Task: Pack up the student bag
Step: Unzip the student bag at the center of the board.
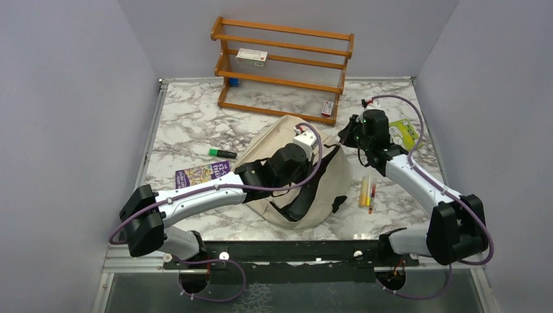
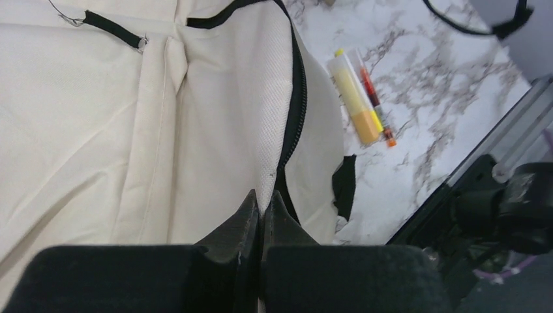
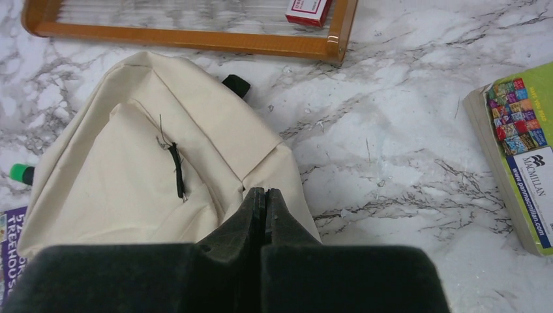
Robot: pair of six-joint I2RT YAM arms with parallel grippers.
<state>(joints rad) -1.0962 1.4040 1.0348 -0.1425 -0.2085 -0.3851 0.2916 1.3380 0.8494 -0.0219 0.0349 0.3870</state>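
Observation:
The student bag [image 1: 267, 140] is a beige fabric backpack lying mid-table, with its black straps and dark opening toward the near side. My left gripper [image 1: 297, 182] reaches over it. In the left wrist view the left gripper [image 2: 262, 199] is shut on the bag's [image 2: 98, 130] pale mesh flap edge beside the black zipper. My right gripper [image 1: 347, 134] is at the bag's far right edge. In the right wrist view the right gripper [image 3: 264, 192] is shut, with the bag's [image 3: 117, 163] fabric drawn up to the tips.
A wooden rack [image 1: 283, 65] stands at the back, holding small boxes [image 1: 252, 56]. A green marker [image 1: 222, 153] and a purple booklet [image 1: 197, 174] lie left of the bag. A yellow highlighter and an orange pen [image 1: 365, 192] lie right of it. A green book [image 1: 404, 132] is at far right.

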